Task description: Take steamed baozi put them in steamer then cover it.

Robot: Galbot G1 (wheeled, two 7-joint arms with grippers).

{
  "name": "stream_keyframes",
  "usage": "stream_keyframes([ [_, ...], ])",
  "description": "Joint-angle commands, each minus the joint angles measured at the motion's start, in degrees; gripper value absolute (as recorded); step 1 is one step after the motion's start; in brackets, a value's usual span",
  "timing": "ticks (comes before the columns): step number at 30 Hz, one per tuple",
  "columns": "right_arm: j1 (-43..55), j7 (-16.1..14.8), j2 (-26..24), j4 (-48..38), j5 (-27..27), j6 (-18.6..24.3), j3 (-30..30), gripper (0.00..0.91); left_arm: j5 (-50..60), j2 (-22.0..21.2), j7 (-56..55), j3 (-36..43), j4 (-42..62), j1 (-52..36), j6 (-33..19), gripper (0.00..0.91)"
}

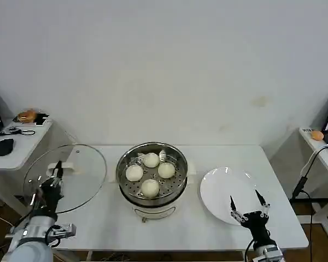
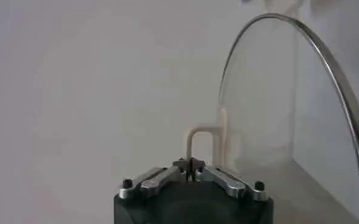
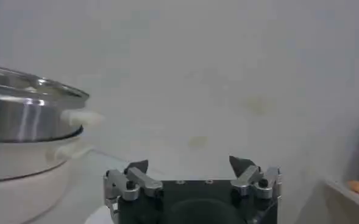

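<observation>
The steamer, a shiny steel pot on a white base, stands mid-table with several cream-white baozi on its perforated tray. The same pot shows in the right wrist view. The cover, a clear glass lid with a metal rim, is held tilted above the table's left end. My left gripper is shut on its pale handle; the glass rises beyond the jaws. My right gripper stands open and empty over the near edge of the white plate, also open in its own view.
A side table at the left carries a black mouse and an orange object. Another side table at the right has a cable hanging from it. A white wall stands behind the table.
</observation>
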Motion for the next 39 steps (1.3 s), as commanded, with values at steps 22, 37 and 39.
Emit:
stream_keyframes([
  [22, 0.31, 0.53, 3.37, -2.59, -5.37, 1.27, -2.70, 0.907, 10.44, -11.22, 12.64, 29.91, 4.89, -23.05, 8.39, 0.000],
  [37, 0.77, 0.56, 3.40, -3.78, -5.45, 1.48, -2.89, 0.907, 14.28, -15.68, 12.39, 34.22, 11.62, -25.76, 7.80, 0.000],
  [39, 0.77, 0.55, 3.39, -3.78, -5.45, 1.51, -2.83, 0.907, 14.55, -15.90, 12.42, 34.18, 12.02, -26.11, 7.73, 0.000],
])
